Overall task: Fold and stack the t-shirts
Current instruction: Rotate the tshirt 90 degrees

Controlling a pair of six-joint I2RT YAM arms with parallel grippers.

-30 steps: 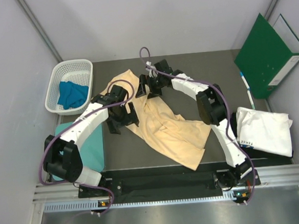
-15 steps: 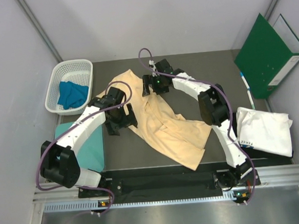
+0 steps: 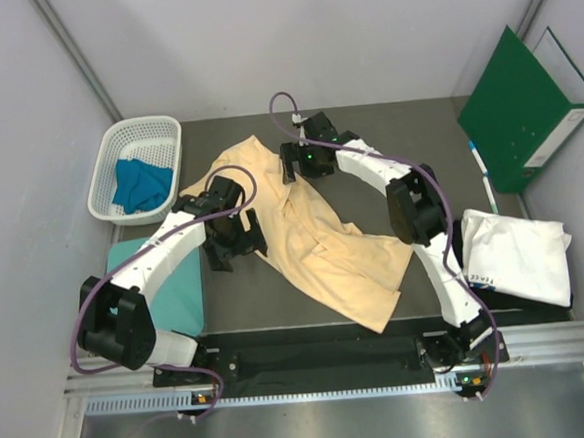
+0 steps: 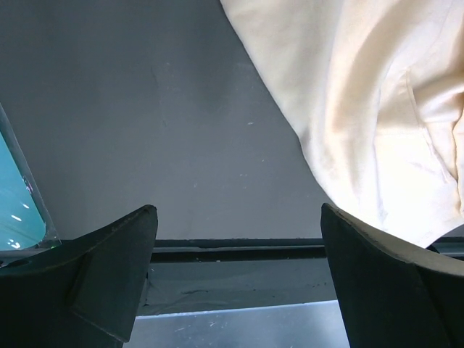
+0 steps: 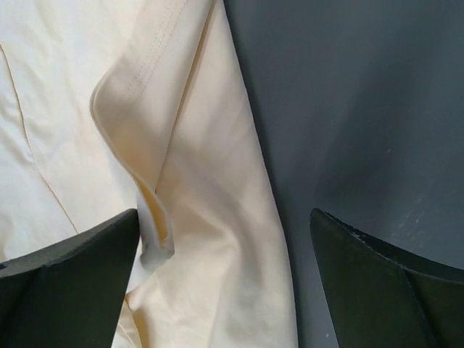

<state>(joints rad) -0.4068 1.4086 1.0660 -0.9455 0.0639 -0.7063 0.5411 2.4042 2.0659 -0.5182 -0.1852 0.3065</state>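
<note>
Nearest us, at the lower left of the top view, we saw a teal pad (image 3: 182, 292). At the lower right lay a folded white t-shirt (image 3: 520, 253). The large peach-yellow t-shirt (image 3: 324, 247) lay crumpled across the middle of the dark table (image 3: 415, 120), running from upper left to lower centre. The left gripper (image 3: 239, 251) hung over bare table just beside the shirt's left edge, its jaws spread wide and holding nothing. Further back, the right gripper (image 3: 289, 169) hovered over the shirt's upper part, also wide apart and empty. In its wrist view a folded hem (image 5: 145, 116) lay between the fingers (image 5: 72, 283). At the upper left, a blue t-shirt (image 3: 139, 183) sat in a white basket (image 3: 108, 162). A green folder (image 3: 520, 108) leaned at the upper right.
</note>
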